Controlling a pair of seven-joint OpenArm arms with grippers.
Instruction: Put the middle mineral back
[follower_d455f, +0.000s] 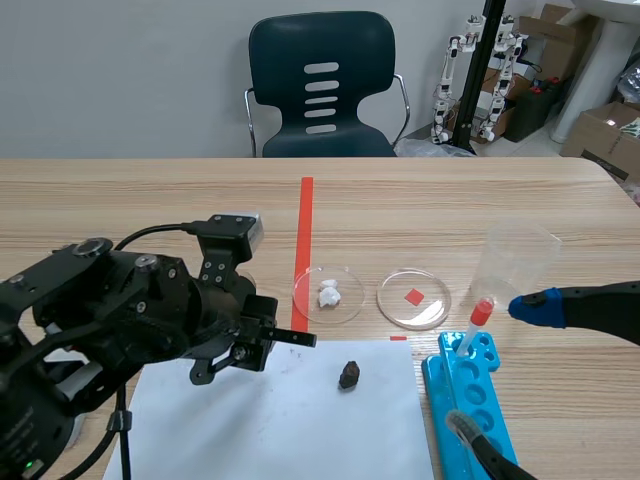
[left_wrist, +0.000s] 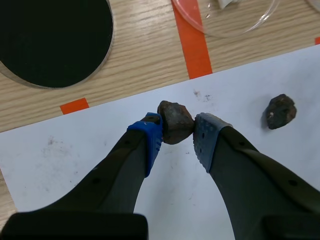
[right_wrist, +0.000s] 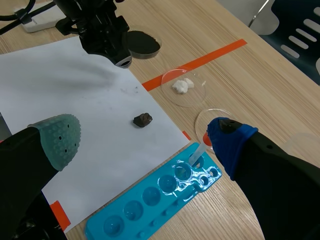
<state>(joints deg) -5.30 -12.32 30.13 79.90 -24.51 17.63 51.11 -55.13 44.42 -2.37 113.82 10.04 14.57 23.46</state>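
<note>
So, brown mineral chunk (left_wrist: 174, 120) is clamped tight in the left gripper (left_wrist: 177, 131), over the white paper sheet (left_wrist: 60, 155); right gripper (right_wrist: 142, 134) is spread wide w/ nothing gripped, off the sheet's side.

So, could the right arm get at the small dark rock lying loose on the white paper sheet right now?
Probably yes. The right tool is open, and the small dark rock lies alone on the bare white paper sheet ahead of it, with nothing in between.
</note>
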